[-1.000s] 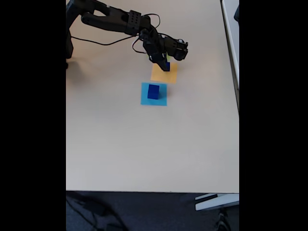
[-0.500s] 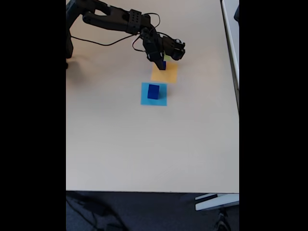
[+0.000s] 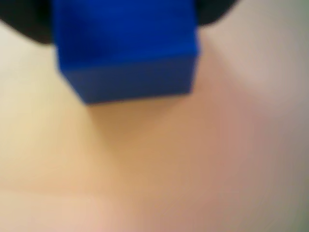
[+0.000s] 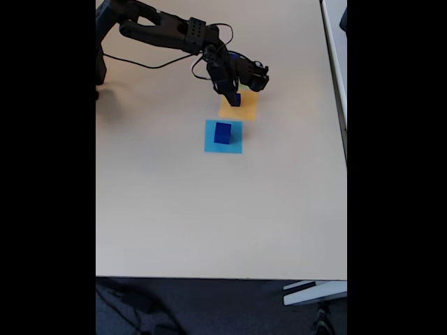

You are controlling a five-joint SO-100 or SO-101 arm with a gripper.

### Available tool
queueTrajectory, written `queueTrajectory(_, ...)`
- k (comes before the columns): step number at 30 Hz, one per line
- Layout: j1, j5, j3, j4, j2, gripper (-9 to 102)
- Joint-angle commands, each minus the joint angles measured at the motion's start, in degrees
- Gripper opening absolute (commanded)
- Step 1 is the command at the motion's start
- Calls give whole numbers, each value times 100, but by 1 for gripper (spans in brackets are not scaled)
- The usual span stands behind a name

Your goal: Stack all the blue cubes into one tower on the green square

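Observation:
In the fixed view my gripper (image 4: 234,96) hangs over the far edge of the orange square (image 4: 241,109), shut on a small blue cube (image 4: 235,100). Up close in the wrist view that cube (image 3: 125,48) is blurred and sits between the dark fingers (image 3: 215,9), just above an orange-tinted surface. A larger blue cube (image 4: 223,132) stands on the light-blue square (image 4: 211,145). The green square is mostly hidden behind the arm. No tower can be seen.
The black arm (image 4: 164,29) reaches in from the top left, with a cable looping beside it. The beige table (image 4: 209,216) stretches wide toward its near edge. Another surface borders the right side (image 4: 336,42).
The gripper with the small blue cube has shifted slightly left and lower over the orange square's far edge. The cube on the light-blue square has not moved.

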State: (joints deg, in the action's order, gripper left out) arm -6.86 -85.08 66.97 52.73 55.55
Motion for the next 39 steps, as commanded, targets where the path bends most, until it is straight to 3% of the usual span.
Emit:
queueTrajectory(1, 35, 44, -536, 105, 26, 14)
queueTrajectory(8, 97, 79, -817, 237, -53, 18)
queueTrajectory(15, 149, 343, -2101, 756, -404, 22)
queueTrajectory(25, 105, 554, -2900, 1151, -492, 22)
queueTrajectory(39, 589, -202, -3744, 1626, -422, 19)
